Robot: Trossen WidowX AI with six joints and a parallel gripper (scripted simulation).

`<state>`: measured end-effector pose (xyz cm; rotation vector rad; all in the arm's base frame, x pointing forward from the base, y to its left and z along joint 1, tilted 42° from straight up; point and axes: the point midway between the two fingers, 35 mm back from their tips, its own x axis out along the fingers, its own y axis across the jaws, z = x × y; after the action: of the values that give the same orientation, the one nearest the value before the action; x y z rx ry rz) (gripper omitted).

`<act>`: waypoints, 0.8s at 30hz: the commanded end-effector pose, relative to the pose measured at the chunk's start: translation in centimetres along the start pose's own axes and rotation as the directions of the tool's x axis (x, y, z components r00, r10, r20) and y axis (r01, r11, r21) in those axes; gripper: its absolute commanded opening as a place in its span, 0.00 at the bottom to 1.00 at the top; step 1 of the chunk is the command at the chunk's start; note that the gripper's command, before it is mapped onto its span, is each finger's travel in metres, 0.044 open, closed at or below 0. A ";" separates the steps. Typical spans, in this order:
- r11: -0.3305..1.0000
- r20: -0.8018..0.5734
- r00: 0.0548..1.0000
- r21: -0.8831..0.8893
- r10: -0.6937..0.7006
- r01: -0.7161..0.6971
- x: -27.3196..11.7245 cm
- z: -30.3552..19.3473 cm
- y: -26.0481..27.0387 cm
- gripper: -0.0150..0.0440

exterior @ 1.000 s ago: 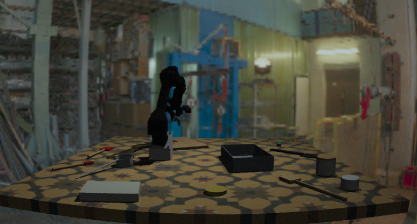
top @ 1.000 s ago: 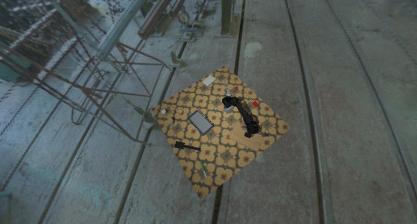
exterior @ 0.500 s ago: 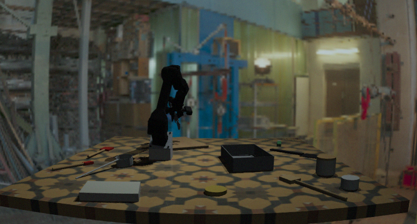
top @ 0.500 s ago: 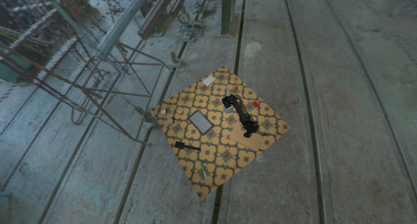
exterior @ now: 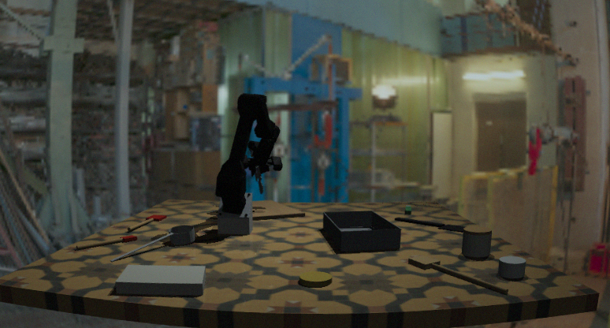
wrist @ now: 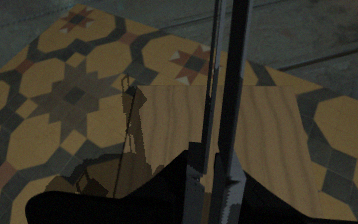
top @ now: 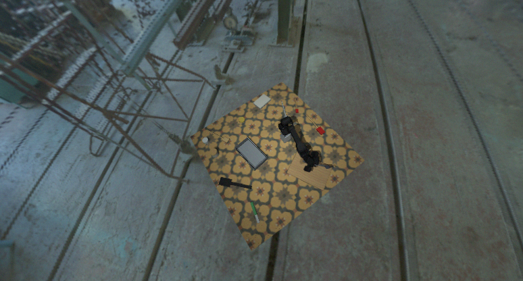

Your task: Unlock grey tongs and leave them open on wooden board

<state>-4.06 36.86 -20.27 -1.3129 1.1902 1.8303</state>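
Observation:
My gripper (wrist: 202, 158) is shut on the grey tongs (wrist: 236, 75) (exterior: 259, 183), above the table. In the wrist view the two tong arms run upward close together, nearly parallel. In the exterior view the tongs slant steeply downward from the fingers. Whether the lock is engaged cannot be told. The wooden board (top: 305, 175) (wrist: 275, 130) lies flat beneath the gripper area, and the arm's shadow falls across its left edge in the wrist view. The roasting tin (top: 265, 157) (exterior: 362, 241) stands apart from the arm, with no tongs across it.
A saucepan (exterior: 182, 236) is beside the arm's base, with red-headed tools (top: 319, 130) nearby. A black spatula (top: 236, 183) and a green and white stick (top: 255, 211) lie beyond the tin. A white block (exterior: 160, 280), yellow disc (exterior: 314, 279) and grey cylinder (exterior: 477, 244) are elsewhere on the table.

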 end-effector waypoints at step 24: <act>0.998 0.361 0.932 -0.054 0.000 0.021 -4.0 -1.6 1.7 0.00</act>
<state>-3.51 34.75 -17.13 -0.9970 0.9819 1.9796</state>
